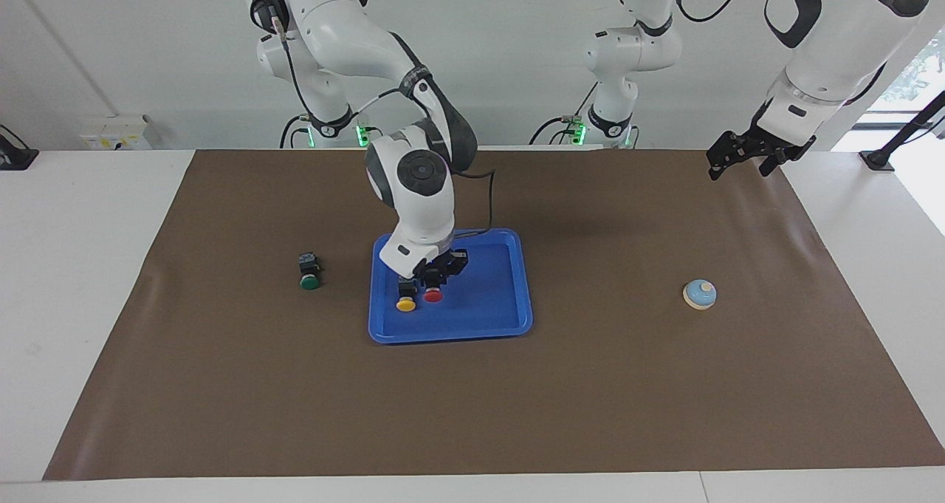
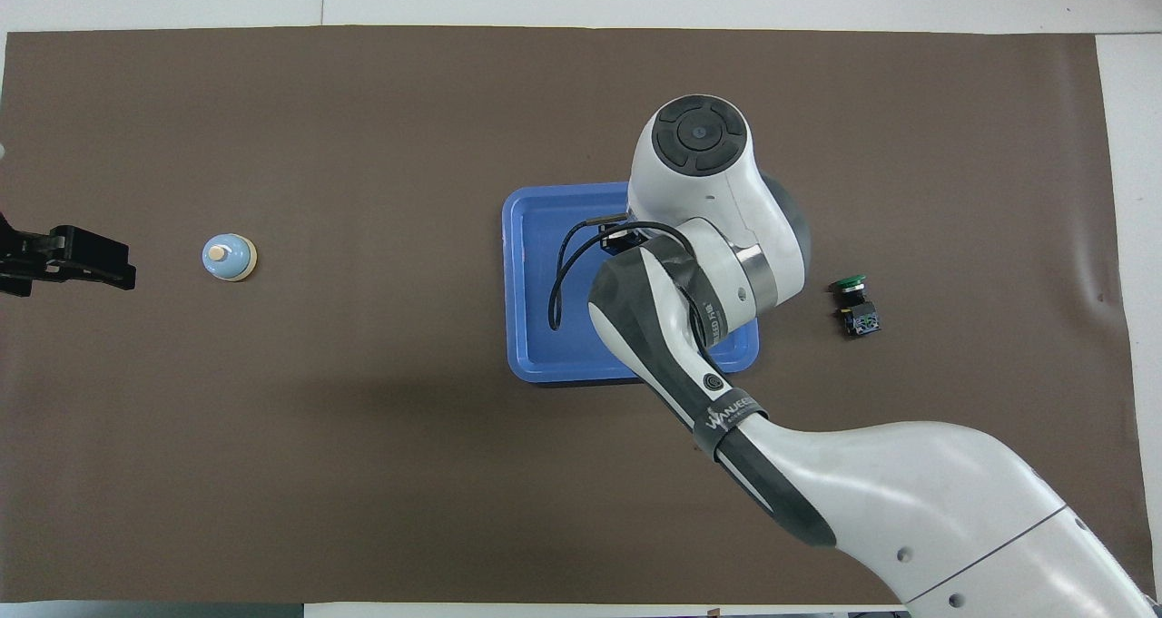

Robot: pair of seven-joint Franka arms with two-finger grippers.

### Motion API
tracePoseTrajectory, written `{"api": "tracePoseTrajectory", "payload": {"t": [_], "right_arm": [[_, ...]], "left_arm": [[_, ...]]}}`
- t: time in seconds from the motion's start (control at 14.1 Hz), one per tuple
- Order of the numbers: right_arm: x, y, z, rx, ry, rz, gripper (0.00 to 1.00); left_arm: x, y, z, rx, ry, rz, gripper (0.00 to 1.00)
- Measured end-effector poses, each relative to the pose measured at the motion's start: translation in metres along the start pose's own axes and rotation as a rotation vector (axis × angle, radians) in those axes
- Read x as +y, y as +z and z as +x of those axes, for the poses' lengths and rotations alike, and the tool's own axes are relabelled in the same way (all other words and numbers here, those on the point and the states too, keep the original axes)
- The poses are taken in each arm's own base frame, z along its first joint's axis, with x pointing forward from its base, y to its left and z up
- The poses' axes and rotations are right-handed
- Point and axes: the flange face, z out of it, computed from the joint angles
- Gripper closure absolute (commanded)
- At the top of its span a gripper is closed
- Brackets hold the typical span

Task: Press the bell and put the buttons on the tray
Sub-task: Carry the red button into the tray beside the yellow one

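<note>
We find the right tool (image 1: 433,275) low over the blue tray (image 1: 502,318), clenched on the red button (image 1: 433,295); its cap points away from the robots, and we cannot tell whether the button already touches the tray floor. The yellow button (image 1: 405,300) lies in the tray just beside the held red one, on the side toward the right arm's end of the surface (image 1: 517,414), its cap also turned away from the robots. In the overhead view the right arm's wrist covers both buttons and much of the tray (image 2: 536,328).

The green button (image 1: 309,272) lies on the brown mat, outside the tray and near it, toward the right arm's end from the right tool.

The bell (image 1: 699,294) stands on the mat well apart from the right tool, toward the left arm's end. The left tool (image 1: 742,154) waits in the air over the middle of the mat's edge at that end, released, fingers apart, with the bell away from it out on the mat.
</note>
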Motion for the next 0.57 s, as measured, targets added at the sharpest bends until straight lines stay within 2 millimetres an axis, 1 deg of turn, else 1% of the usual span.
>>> {"api": "tracePoseTrajectory", "payload": {"t": [0.07,0.21,0.43,0.5,0.57], "right_arm": [[-0.003,0.003,0.002,0.017,0.001,0.008,1.0],[-0.003,0.012,0.006,0.034,0.006,0.015,1.0],[-0.004,0.028,0.003,0.019,0.034,0.022,1.0],[-0.005,0.035,0.001,0.018,0.048,0.028,0.79],[-0.005,0.042,-0.003,0.012,0.055,0.029,0.01]], "left_arm": [[0.0,0.0,0.0,0.0,0.0,0.0,0.0],[0.0,0.0,0.0,0.0,0.0,0.0,0.0],[0.0,0.0,0.0,0.0,0.0,0.0,0.0],[0.0,0.0,0.0,0.0,0.0,0.0,0.0],[0.0,0.0,0.0,0.0,0.0,0.0,0.0]]}}
